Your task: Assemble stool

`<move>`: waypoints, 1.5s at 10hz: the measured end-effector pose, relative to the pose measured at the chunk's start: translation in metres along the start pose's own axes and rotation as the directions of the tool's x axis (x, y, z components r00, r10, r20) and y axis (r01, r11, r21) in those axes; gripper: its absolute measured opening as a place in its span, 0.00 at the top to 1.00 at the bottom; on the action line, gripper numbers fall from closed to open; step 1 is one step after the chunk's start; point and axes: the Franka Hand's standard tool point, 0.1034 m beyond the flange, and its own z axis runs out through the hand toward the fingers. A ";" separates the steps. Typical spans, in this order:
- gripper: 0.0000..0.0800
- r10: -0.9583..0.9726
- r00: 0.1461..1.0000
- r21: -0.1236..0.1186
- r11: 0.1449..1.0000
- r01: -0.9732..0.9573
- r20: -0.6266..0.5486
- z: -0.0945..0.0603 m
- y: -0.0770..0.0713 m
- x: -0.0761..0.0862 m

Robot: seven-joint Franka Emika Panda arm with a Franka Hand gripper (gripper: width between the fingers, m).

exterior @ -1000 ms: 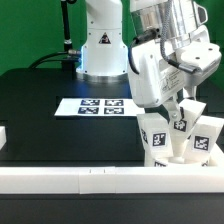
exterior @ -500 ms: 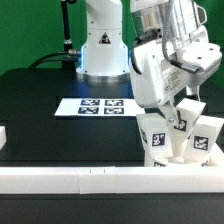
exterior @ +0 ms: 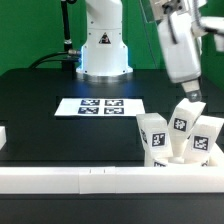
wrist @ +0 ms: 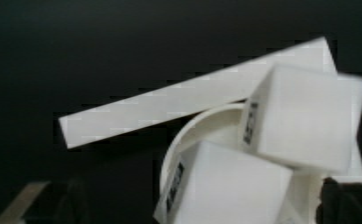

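Observation:
Three white stool legs with square tags stand close together at the front, on the exterior view's right: one at the left [exterior: 152,135], one in the middle, tilted [exterior: 181,122], one at the right [exterior: 206,137]. The round seat is mostly hidden under them; its curved rim [wrist: 192,140] shows in the wrist view beside two legs [wrist: 306,110]. My gripper [exterior: 190,95] hovers just above the middle leg, holding nothing. In the wrist view my gripper [wrist: 196,205] has its dark fingers [wrist: 36,200] wide apart, clear of the leg between them.
A long white rail [exterior: 90,178] runs along the table's front edge, right before the legs; a short side rail crosses the wrist view [wrist: 160,105]. The marker board [exterior: 100,105] lies mid-table. The robot's base [exterior: 103,50] stands behind it. A white piece [exterior: 3,135] sits at the left edge.
The arm has risen off the legs. The middle leg that it covered now stands free.

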 end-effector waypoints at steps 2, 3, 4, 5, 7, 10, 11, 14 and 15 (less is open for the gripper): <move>0.19 -0.124 0.992 0.000 0.992 0.124 -0.003 0.002 0.000 0.002; 0.19 -0.190 0.982 0.000 0.982 0.190 -0.004 0.002 0.000 0.002; 0.19 -0.263 0.965 -0.010 0.965 0.263 -0.007 0.002 0.001 0.001; 0.19 -0.424 0.905 -0.034 0.906 0.423 -0.025 -0.003 -0.001 -0.004; 0.19 -0.681 0.731 -0.052 0.733 0.679 -0.045 -0.008 -0.002 -0.012; 0.19 -0.853 0.515 -0.046 0.520 0.853 -0.087 -0.002 0.002 -0.017; 0.19 -0.886 0.455 -0.051 0.460 0.886 -0.086 -0.003 0.000 -0.016; 0.19 -0.993 0.099 -0.119 0.107 0.987 -0.067 -0.002 0.001 -0.016; 0.19 -0.998 -0.050 -0.142 -0.043 0.989 -0.046 -0.004 0.000 -0.019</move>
